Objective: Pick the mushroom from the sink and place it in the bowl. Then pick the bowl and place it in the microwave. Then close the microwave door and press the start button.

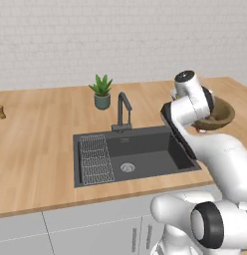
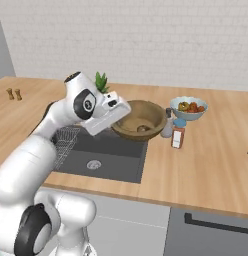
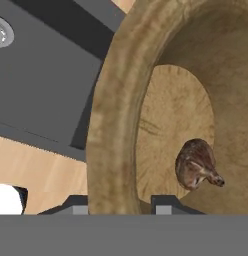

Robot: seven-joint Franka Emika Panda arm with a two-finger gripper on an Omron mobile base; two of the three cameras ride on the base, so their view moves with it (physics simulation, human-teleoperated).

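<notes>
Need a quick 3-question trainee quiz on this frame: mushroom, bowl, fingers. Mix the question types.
1. True or false: the mushroom lies inside the wooden bowl.
2. Multiple choice: where does the wooden bowl stand? A) in the sink B) on the counter beside the sink C) inside the microwave
3. Short answer: how do the fingers sit relative to the bowl's rim in the hand view?

Key
1. True; it rests on the bowl's floor.
2. B
3. They straddle the near rim, one finger outside the wall and one inside; contact cannot be told.
</notes>
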